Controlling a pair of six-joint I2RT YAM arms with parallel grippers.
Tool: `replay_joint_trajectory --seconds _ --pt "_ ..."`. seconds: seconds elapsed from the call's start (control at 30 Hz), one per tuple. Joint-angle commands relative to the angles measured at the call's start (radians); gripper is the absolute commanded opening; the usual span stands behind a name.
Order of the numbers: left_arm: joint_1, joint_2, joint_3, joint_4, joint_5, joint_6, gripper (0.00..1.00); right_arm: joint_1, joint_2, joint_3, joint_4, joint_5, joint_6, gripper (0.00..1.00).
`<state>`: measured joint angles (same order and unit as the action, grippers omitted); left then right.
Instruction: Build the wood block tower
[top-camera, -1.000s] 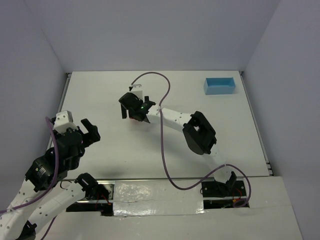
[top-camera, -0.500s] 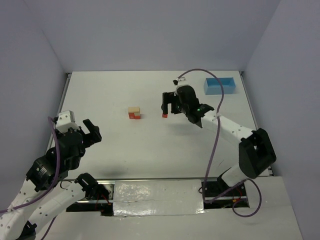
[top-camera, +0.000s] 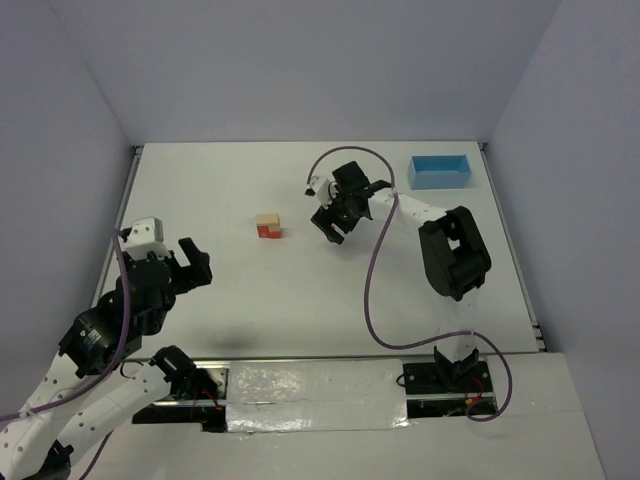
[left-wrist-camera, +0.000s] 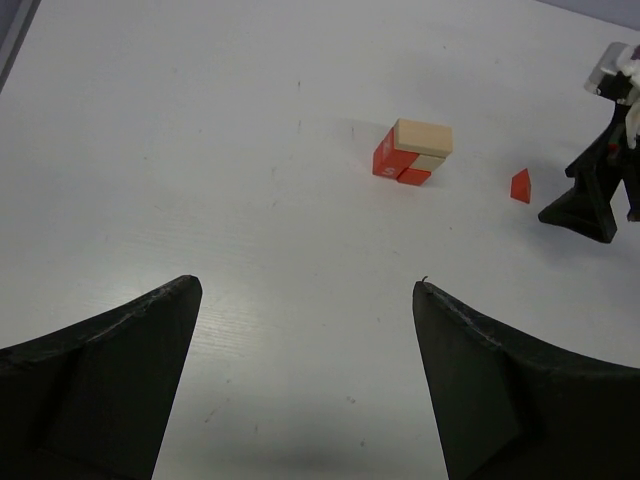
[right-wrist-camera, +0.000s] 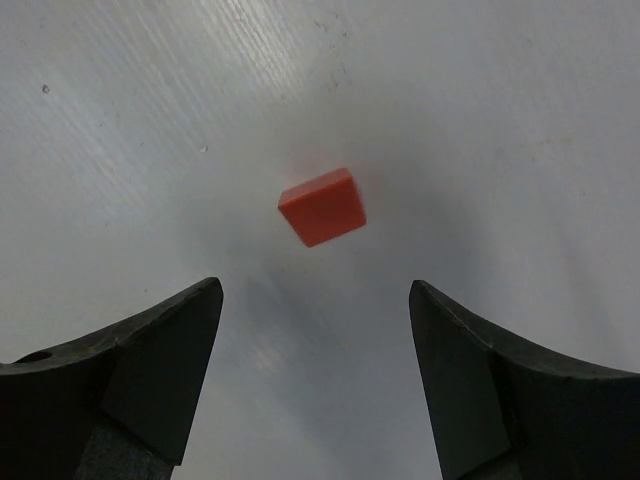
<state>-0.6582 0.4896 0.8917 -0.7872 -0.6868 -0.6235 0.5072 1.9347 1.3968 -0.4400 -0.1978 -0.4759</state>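
Note:
The wood block tower (top-camera: 267, 226) is a small stack of red-orange cubes with a tan block on top, left of the table's middle; the left wrist view also shows the tower (left-wrist-camera: 413, 155). A loose red block (right-wrist-camera: 322, 207) lies flat on the table to its right, seen too as a red block (left-wrist-camera: 520, 186) from the left. My right gripper (top-camera: 332, 228) hovers over it, open; in its wrist view the right gripper (right-wrist-camera: 315, 290) has the block just ahead of its fingertips, untouched. My left gripper (top-camera: 200, 265) hangs open and empty at the near left, and its wrist view shows this left gripper (left-wrist-camera: 305, 290) over bare table.
A light blue tray (top-camera: 440, 171) stands at the back right, beyond the right arm. The right arm's purple cable loops over the table between the gripper and its base. Grey walls close off the table on three sides.
My right gripper left the tower, swung right, and now sits over the loose red block with its jaws slightly narrower. The left arm edged a little to the right.

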Motion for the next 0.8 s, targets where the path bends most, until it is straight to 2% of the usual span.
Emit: replay_joint_trajectory --seconds 0.0,0.1,0.23,0.3,0.33,0.4,0.53,0.63,0.7,0.77 --pt "-0.006 0.032 -0.004 0.051 0.030 0.041 1.00 -0.024 0.072 0.138 -0.091 -0.075 -0.141 0.82" --pt "-0.006 0.037 -0.004 0.049 0.032 0.039 1.00 -0.026 0.176 0.261 -0.169 -0.103 -0.184 0.80" --pt "-0.006 0.018 -0.010 0.057 0.032 0.044 1.00 -0.033 0.299 0.396 -0.261 -0.088 -0.219 0.72" --pt "-0.007 0.015 -0.008 0.057 0.030 0.044 1.00 -0.038 0.349 0.450 -0.295 -0.100 -0.236 0.62" --pt "-0.006 0.015 -0.007 0.057 0.029 0.042 0.99 -0.039 0.362 0.459 -0.325 -0.106 -0.239 0.51" --pt "-0.006 0.017 -0.005 0.055 0.026 0.042 1.00 -0.044 0.376 0.464 -0.341 -0.115 -0.248 0.36" --pt "-0.006 0.018 -0.007 0.059 0.033 0.047 1.00 -0.052 0.310 0.397 -0.303 -0.161 -0.247 0.21" --pt "-0.006 0.021 -0.008 0.063 0.039 0.051 0.99 -0.068 0.206 0.306 -0.192 -0.208 -0.176 0.18" --pt "-0.006 0.024 -0.011 0.075 0.061 0.059 1.00 -0.082 0.114 0.245 -0.107 -0.277 -0.080 0.12" --pt "-0.006 0.018 -0.017 0.094 0.142 0.094 1.00 -0.090 0.029 0.147 -0.036 -0.444 0.001 0.10"
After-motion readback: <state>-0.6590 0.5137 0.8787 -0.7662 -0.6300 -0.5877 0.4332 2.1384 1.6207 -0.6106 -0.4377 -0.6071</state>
